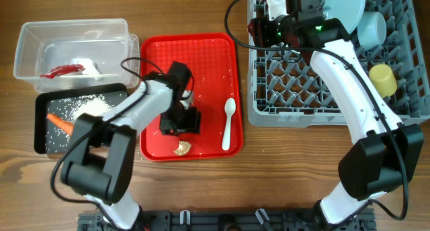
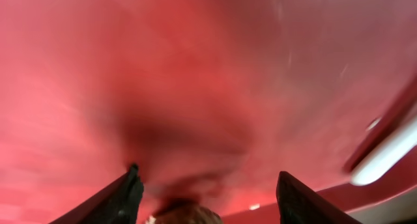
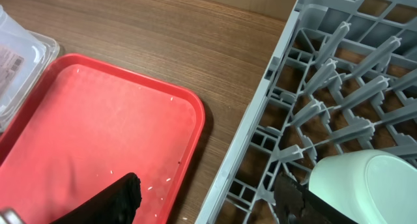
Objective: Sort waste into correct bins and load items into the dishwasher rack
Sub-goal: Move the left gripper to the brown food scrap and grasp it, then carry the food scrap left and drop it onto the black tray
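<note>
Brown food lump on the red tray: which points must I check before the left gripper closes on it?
1. Left gripper open: ok.
2. Brown food lump in line between its fingers: ok, though only the lump's upper edge shows.
3. White spoon apart from that gripper: ok.
4. Height of the fingers above the red tray: cannot tell, the left wrist view is blurred.
5. Black tray uncovered for the drop: ok.
6. Right gripper out of the way, over the dishwasher rack: ok.
</note>
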